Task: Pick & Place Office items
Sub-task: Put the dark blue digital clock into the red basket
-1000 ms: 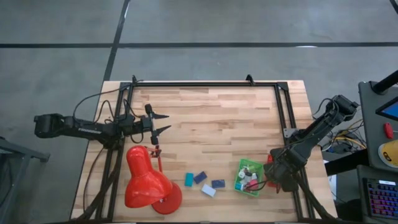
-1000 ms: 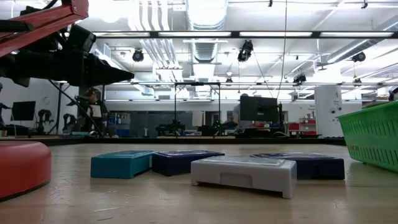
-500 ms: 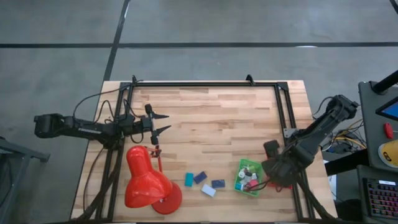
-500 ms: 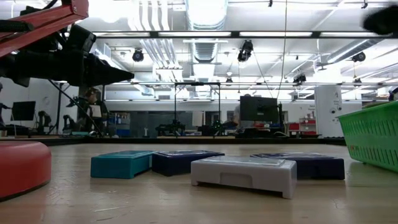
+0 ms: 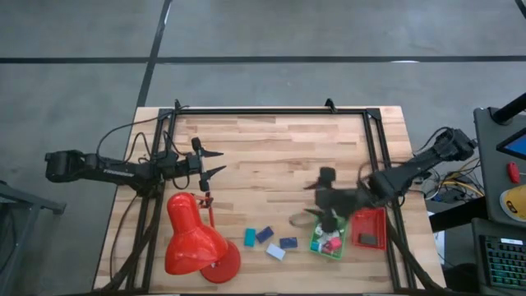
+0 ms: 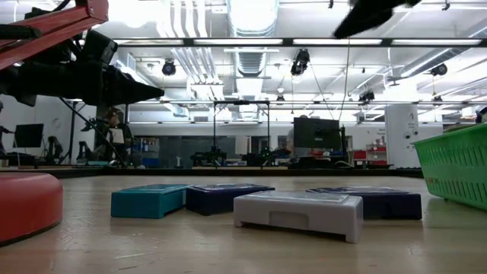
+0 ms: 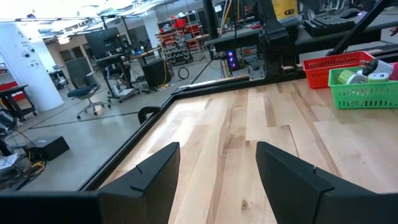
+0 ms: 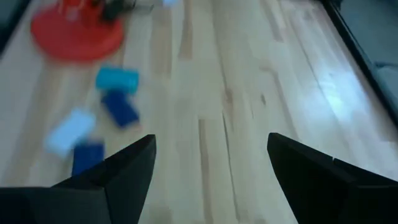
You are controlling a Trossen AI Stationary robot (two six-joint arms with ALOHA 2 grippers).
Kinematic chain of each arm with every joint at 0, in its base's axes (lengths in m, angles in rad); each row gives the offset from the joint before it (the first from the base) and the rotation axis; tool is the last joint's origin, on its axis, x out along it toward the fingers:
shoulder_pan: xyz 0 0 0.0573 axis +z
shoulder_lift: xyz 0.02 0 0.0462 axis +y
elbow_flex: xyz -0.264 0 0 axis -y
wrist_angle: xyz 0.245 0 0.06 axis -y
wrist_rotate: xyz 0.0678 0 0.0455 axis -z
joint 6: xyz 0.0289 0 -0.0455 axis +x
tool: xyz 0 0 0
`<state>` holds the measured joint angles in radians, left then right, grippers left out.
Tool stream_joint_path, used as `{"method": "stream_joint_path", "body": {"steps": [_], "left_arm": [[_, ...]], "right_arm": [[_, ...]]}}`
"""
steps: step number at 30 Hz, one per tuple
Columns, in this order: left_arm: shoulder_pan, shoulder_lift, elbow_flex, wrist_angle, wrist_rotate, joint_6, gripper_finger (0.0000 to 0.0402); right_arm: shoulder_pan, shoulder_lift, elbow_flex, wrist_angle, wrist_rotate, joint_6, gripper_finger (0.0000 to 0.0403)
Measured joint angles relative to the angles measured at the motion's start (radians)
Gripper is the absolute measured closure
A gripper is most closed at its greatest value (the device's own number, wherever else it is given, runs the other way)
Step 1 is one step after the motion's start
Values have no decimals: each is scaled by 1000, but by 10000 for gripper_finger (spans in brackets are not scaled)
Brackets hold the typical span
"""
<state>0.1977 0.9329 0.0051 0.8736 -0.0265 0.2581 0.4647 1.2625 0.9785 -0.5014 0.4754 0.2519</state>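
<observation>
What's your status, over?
Right gripper open, empty, above the green tray. Left gripper open, parked left. Four blocks loose on the table. Red lamp beside them.

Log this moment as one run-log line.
right end effector: open, empty, above green tray | left end effector: open, idle | four blocks on table

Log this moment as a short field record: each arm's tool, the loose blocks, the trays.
left tool: open, empty, waiting over the wooden table by the red desk lamp
right tool: open, empty, above the table beside the green mesh tray
loose blocks: teal block, two dark blue blocks, white block
green tray: holds small items
red mesh tray: holds one dark piece
</observation>
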Motion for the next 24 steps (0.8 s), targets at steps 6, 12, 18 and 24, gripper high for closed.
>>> {"method": "stream_joint_path", "body": {"steps": [6, 12, 18, 24], "left_arm": [[0, 0, 0, 0, 0, 0, 184], [0, 0, 0, 0, 0, 0, 184], [0, 0, 0, -2, 0, 0, 184], [0, 0, 0, -4, 0, 0, 184]], "right_arm": [[-141, 17, -162, 478, -138, 17, 104], [-150, 83, -275, 871, -215, -88, 102], [-141, 144, -281, 902, -218, 25, 96], [-141, 222, -270, 901, -268, 50, 95]]}}
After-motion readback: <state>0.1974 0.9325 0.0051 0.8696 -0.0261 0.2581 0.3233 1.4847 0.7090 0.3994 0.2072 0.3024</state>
